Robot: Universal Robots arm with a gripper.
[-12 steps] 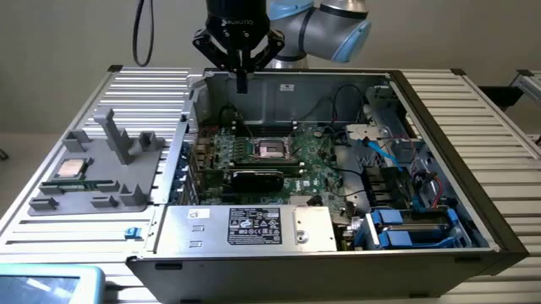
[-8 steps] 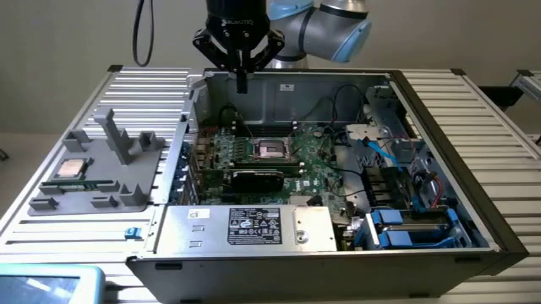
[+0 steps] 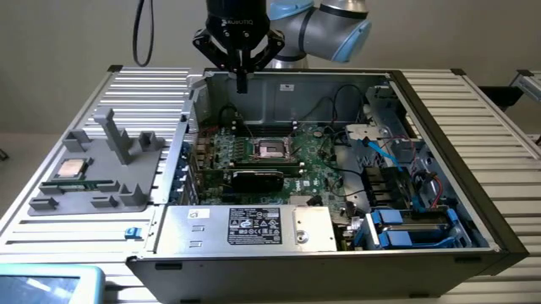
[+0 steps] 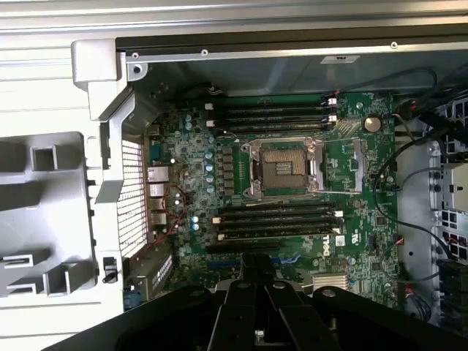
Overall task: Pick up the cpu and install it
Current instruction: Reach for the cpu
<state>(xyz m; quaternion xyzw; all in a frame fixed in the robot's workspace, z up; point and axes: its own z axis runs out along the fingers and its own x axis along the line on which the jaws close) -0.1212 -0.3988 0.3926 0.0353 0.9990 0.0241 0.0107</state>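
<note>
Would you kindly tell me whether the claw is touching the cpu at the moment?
Apart. The exterior view shows the claw above the open computer case, while the cpu lies on the grey holder at that view's left, with clear space between them.

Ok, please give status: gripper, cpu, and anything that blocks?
Gripper shut, empty, above the open case. Cpu on grey holder, exterior view's left, untouched. Socket bare, nothing on it.

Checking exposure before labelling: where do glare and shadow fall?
Exterior view: the ribbed silver metal table is evenly bright, the open grey computer case shadowed inside. Wrist view: the green motherboard is well lit, the black claw a dark silhouette.
</note>
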